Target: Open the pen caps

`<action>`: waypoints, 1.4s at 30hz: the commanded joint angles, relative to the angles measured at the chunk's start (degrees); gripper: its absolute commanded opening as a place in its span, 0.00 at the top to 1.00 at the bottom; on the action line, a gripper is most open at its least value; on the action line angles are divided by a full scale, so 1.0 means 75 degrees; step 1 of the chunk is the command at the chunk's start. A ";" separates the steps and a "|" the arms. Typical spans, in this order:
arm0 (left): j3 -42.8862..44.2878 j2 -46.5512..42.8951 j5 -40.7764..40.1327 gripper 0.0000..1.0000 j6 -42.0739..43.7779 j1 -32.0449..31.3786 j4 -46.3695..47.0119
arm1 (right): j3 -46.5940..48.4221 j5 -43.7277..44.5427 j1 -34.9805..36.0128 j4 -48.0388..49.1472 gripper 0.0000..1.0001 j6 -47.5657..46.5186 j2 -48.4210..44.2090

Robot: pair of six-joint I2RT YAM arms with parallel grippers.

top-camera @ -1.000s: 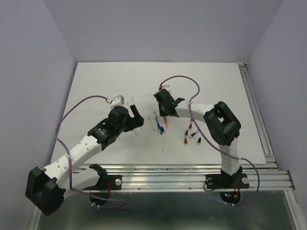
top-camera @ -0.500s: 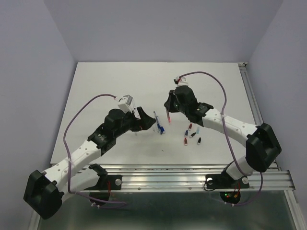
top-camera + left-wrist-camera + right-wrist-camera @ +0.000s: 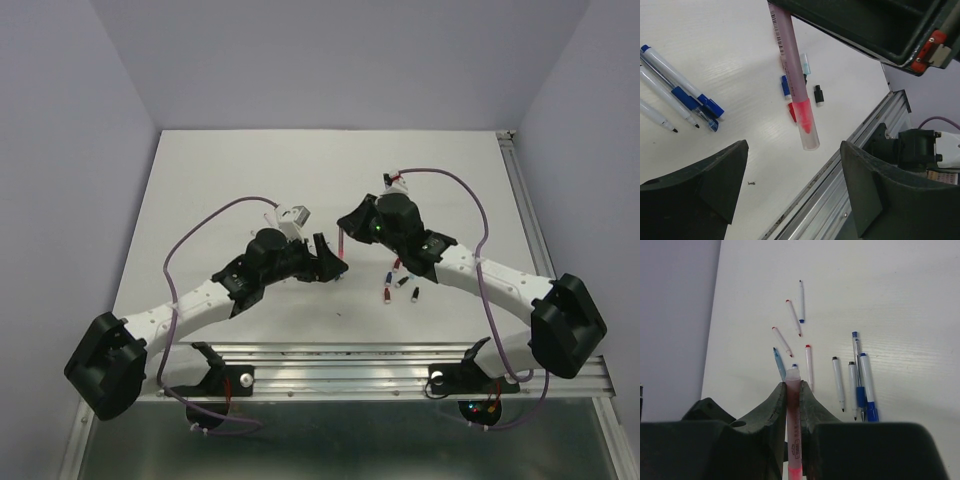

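Top: right gripper (image 3: pixel 345 224) pinches a pink pen (image 3: pixel 343 246) over the middle of the worktop (image 3: pixel 220 170); left gripper (image 3: pixel 327 262) just beside it; loose caps (image 3: pixel 400 282) closer to the near edge | Left wrist: left jaws wide apart, empty, pen's red end between them | Right wrist: spare pens (image 3: pixel 839 382) lie flat.

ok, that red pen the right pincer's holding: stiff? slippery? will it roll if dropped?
Probably stiff: the red pen juts straight from the right pincer without sagging. Its barrel looks smooth and glossy, so it may slip under a pull. Round and thin, it would likely roll if dropped.
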 commanded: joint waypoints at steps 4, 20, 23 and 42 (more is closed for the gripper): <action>0.0887 0.0559 -0.0274 0.37 0.0186 -0.0192 0.0589 | -0.0286 0.0017 0.0139 0.0813 0.99 0.0404 -0.0519; 0.0947 0.0829 -0.0251 1.00 -0.0036 -0.0275 0.0612 | -0.0170 0.0869 0.0221 0.1059 0.99 -0.0157 -0.0321; 0.0818 0.0747 -0.0216 1.00 -0.0271 -0.0473 0.0612 | 0.0193 0.1772 0.0221 0.1269 0.99 -0.0707 0.0099; 0.0288 0.0230 -0.1715 1.00 -0.1514 -0.1962 0.0016 | 0.3701 0.4774 -0.0517 0.0649 0.99 -0.2491 0.2823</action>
